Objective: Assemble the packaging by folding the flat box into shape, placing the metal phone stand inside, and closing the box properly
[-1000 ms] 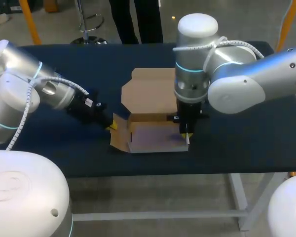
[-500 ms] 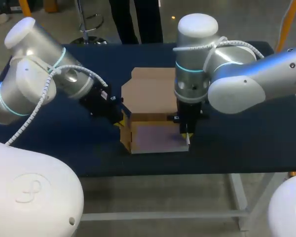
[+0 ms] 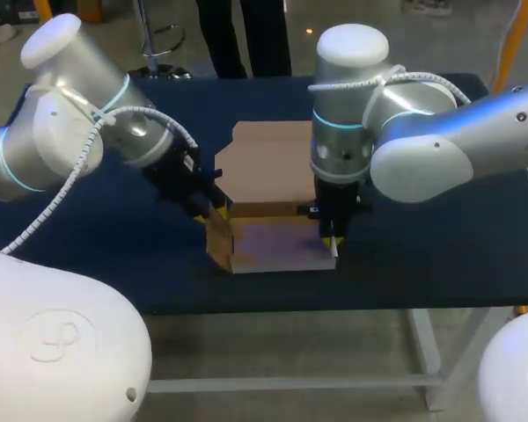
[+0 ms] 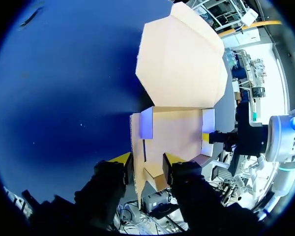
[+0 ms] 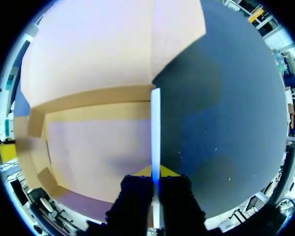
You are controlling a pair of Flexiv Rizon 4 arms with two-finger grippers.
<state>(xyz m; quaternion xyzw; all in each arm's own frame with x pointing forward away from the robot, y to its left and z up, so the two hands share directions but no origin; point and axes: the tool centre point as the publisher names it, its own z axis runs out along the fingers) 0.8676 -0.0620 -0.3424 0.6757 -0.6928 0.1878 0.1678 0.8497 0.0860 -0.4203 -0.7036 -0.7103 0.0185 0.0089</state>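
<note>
A half-folded cardboard box (image 3: 277,239) sits on the near middle of the tabletop (image 3: 440,229). Its base lies flat and its low walls stand up. The inside looks pale, the outer edges plain brown. The wide lid (image 3: 268,171) lies open and flat on the tabletop on the far side, joined to the box's far wall.

The right claw (image 3: 333,244) points straight down at the box's right wall (image 5: 156,128), near the front right corner. In the right wrist view, the right claw (image 5: 156,173) has both fingers pressed together with the thin upright wall clamped between them.

The left claw (image 3: 213,213) slants down and rightward to the box's left wall (image 4: 135,147). In the left wrist view, the left claw (image 4: 146,160) has its yellow tips apart, one on each side of that wall. The outer finger is just beside the wall. The inner finger stands off from the wall, over the box's inside, close to a small folded corner flap (image 4: 155,177).

The left arm (image 3: 79,132) comes in from the left and bends down toward the box. The right arm (image 3: 422,141) reaches in from the right, with its wrist upright above the box, hiding part of the lid's right edge. The tabletop is dark blue.
</note>
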